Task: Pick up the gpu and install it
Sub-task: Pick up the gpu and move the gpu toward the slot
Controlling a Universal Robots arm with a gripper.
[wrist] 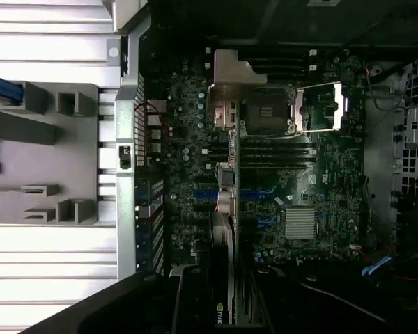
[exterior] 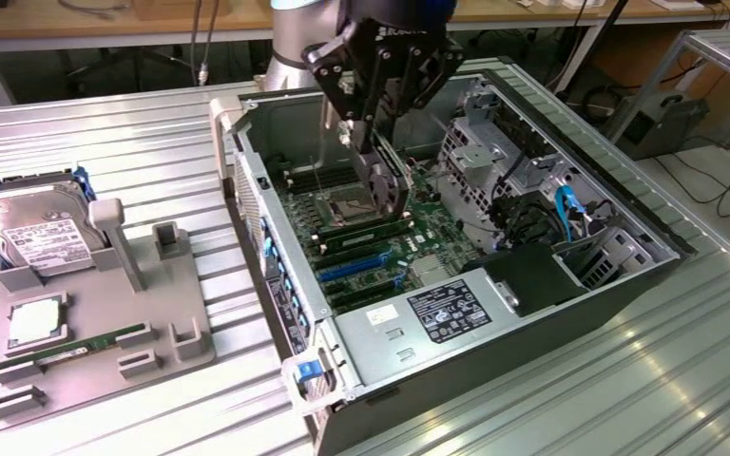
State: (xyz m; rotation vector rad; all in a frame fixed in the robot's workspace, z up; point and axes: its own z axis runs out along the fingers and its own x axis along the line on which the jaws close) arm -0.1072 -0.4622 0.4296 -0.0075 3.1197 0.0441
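My gripper (exterior: 368, 133) is above the open computer case (exterior: 619, 285), which lies on its side on the ribbed metal table (exterior: 111, 142). Fingers clenched on the gpu (exterior: 388, 185), grasping it by its upper edge; the card hangs on edge, black, long side running level above the motherboard (exterior: 429, 233). From the exterior view its lower edge sits over the region of the CPU socket (exterior: 346, 204), above the blue slots (exterior: 358, 264); cannot tell whether it touches the board. Wrist view: the gpu (wrist: 223, 264) is seen edge-on, a dark strip running away from the camera across the board, with a silvery bracket (wrist: 230, 76) at its far end, just beside the socket (wrist: 268, 115). A finned heat sink (wrist: 303, 223) lies off to one side of the card. Outside the case, toward the exterior view's left, a grey tray (exterior: 99, 323) carries a hard drive (exterior: 42, 242) standing tilted and a green memory stick (exterior: 80, 350) standing on edge.
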